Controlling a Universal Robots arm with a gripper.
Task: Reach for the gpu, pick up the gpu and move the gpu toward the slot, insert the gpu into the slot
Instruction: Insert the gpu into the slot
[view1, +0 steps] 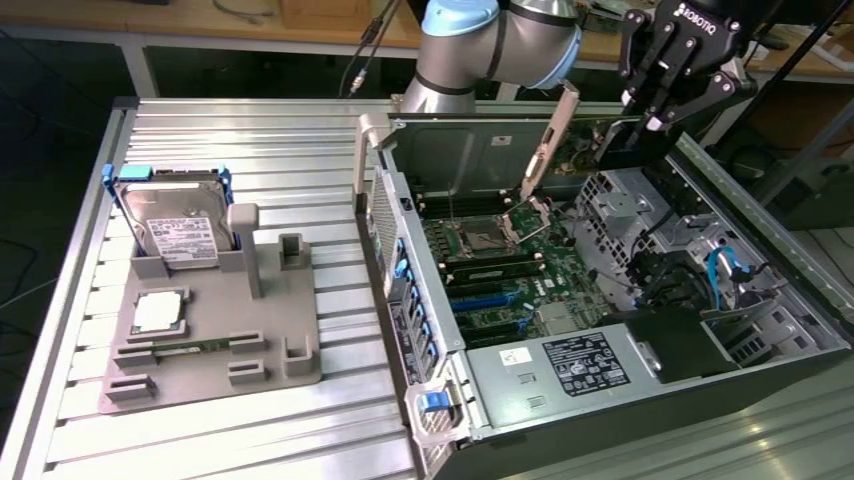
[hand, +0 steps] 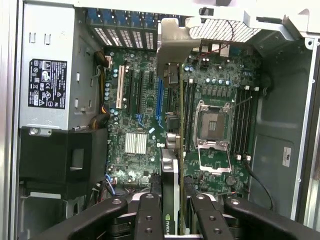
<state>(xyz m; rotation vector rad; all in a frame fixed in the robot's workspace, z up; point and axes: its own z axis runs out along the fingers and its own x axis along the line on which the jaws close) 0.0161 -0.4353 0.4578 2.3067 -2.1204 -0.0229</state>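
My gripper (view1: 638, 135) hangs over the far end of the open computer case (view1: 787, 290) and is shut on the gpu (view1: 583, 152). The card is held upright, and its long silver bracket (view1: 550, 140) slants down toward the motherboard (view1: 534, 255). In the wrist view the gpu (hand: 170, 175) is edge-on between my gripper (hand: 172, 217) fingers, with its bracket (hand: 172, 45) at the far end. It hovers above the board, clear of it, just beside the long blue slot (hand: 160, 100). That slot (view1: 483, 287) lies among the expansion sockets near the power supply.
The square processor socket (hand: 212, 122) and black memory sockets (hand: 245, 117) lie beside the card's line. A boxy power supply (hand: 47, 85) and a black shroud (hand: 62, 157) fill one case end. On the exterior view's left, a grey fixture (view1: 214, 340) holds a hard drive (view1: 180, 235).
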